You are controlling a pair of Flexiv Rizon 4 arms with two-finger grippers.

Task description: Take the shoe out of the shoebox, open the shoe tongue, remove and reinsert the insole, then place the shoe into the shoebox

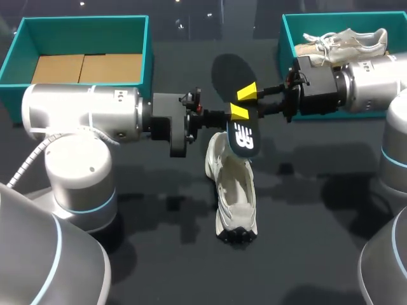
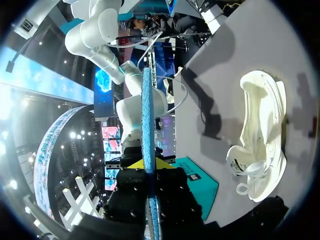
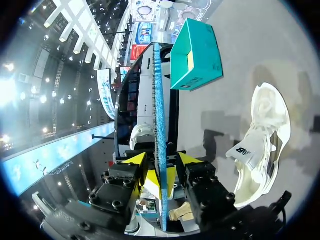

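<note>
Insole (image 1: 230, 73) held edge-on between the fingers of the left gripper (image 2: 150, 167), clamped narrowly on it; white shoe (image 1: 235, 190) lies on the table (image 1: 318, 222) beneath them.

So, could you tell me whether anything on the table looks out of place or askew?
Nothing looks damaged or spilled. The white shoe lies on the table with its mouth pulled wide open, and the insole is out, held in the air by the left gripper; both fit the task.
</note>
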